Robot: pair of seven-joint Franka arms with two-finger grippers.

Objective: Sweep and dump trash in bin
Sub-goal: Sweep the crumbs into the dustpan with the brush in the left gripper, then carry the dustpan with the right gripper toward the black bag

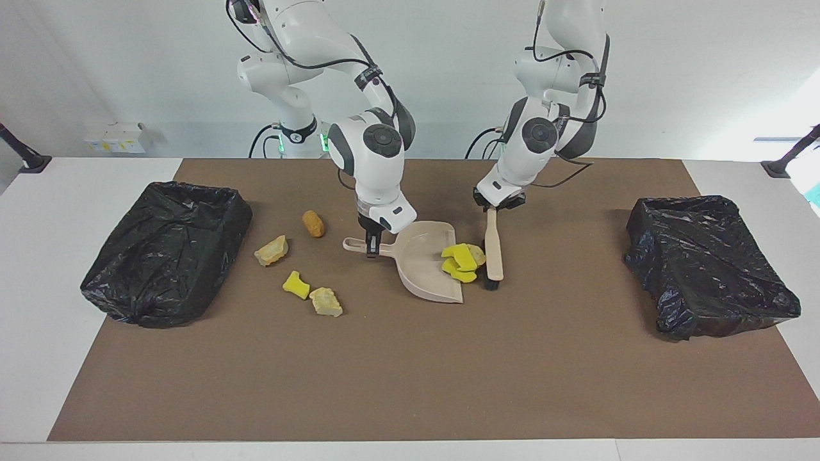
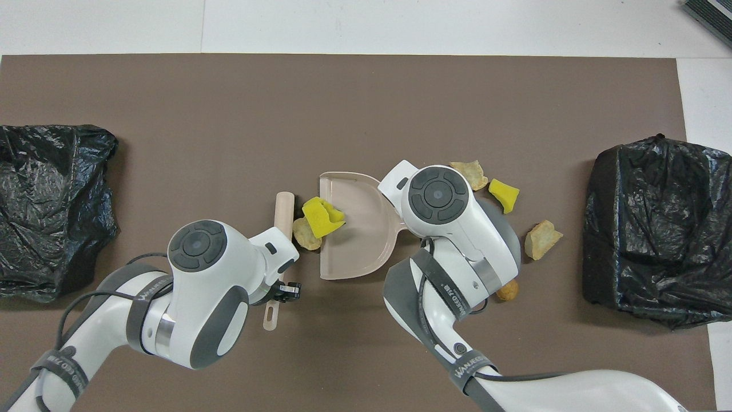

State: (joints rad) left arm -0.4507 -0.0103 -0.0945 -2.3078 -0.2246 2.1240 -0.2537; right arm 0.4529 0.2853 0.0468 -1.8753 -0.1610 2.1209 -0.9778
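Left hand (image 1: 494,206) pinches the brush (image 1: 492,246) handle; right hand (image 1: 369,248) pinches the dustpan (image 1: 424,269) handle. Trash: sponge pieces (image 1: 460,261) at the pan mouth, four scraps (image 1: 325,301) loose on the tabletop (image 1: 384,371) toward the right arm's end. Judged light, soft, crumbly: best pushed, not gripped.

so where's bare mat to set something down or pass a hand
Free: the wide strip of mat farther from the robots than the dustpan, and the stretch between the brush and the bin at the left arm's end. Crowded: the dustpan mouth and the scattered trash toward the other bin.
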